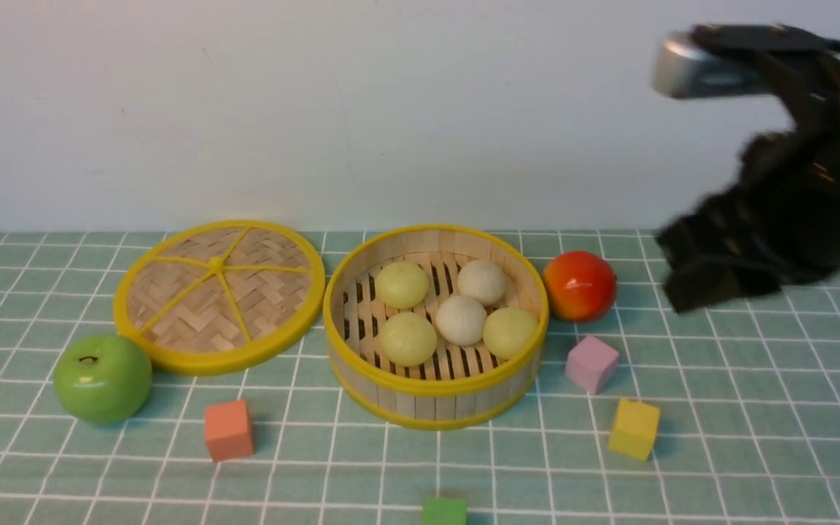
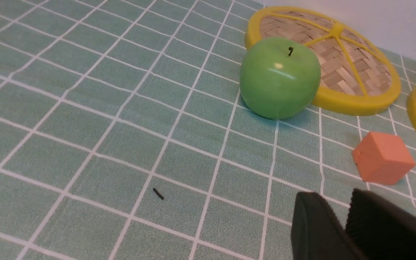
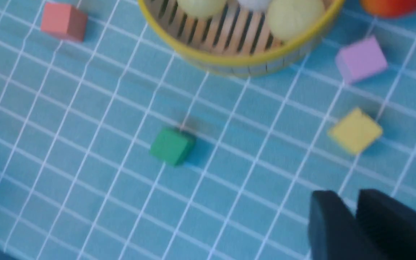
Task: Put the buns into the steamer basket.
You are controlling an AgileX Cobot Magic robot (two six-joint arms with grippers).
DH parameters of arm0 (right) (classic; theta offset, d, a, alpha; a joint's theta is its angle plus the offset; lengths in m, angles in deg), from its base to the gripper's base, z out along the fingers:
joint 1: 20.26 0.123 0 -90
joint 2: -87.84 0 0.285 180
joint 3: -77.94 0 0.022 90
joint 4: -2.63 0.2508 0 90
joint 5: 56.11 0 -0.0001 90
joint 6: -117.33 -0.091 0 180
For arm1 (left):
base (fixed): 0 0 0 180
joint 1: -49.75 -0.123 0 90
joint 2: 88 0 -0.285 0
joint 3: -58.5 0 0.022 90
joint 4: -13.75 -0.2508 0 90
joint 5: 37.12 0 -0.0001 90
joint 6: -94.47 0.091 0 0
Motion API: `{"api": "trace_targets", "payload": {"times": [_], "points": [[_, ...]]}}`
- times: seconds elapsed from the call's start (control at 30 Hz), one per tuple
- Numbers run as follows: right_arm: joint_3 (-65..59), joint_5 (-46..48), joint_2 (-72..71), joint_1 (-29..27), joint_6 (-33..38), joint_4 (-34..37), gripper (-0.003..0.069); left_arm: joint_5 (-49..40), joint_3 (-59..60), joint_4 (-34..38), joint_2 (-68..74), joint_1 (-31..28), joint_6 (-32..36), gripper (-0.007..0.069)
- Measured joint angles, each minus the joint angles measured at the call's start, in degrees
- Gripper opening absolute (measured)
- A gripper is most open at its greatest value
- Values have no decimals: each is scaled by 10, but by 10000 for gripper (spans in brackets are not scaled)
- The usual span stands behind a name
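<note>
The steamer basket (image 1: 420, 390) stands mid-table on the green checked cloth. All five buns lie inside it: three pale yellow-green buns (image 1: 401, 284) (image 1: 407, 338) (image 1: 510, 332) and two off-white buns (image 1: 481, 281) (image 1: 461, 319). My right gripper (image 1: 675, 270) is a blurred black shape raised to the right of the basket and apart from it. In the right wrist view it (image 3: 348, 196) is partly open and empty above the cloth, with the basket (image 3: 237, 59) farther off. My left gripper (image 2: 334, 196) is partly open and empty, low over the cloth near the orange cube (image 2: 383, 157). It does not show in the front view.
The flat woven lid (image 1: 219, 295) lies left of the basket, with a green apple (image 1: 103, 378) in front of it. A red-orange fruit (image 1: 579, 285) sits right of the basket. Orange (image 1: 228, 430), pink (image 1: 591, 363), yellow (image 1: 634, 428) and green (image 1: 444, 510) cubes lie in front.
</note>
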Motion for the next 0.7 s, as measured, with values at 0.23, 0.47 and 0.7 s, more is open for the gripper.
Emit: {"api": "trace_targets", "payload": {"times": [0.23,0.47,0.7], "points": [[-177,-24,-155,0,0,-19,-13,0,0,0,0,0,0,164],[-250,20,-258,0,0,-26,-13,0,0,0,0,0,0,164],[-250,50,-325,0,12,-42,-10,0,0,0,0,0,0,164]]}}
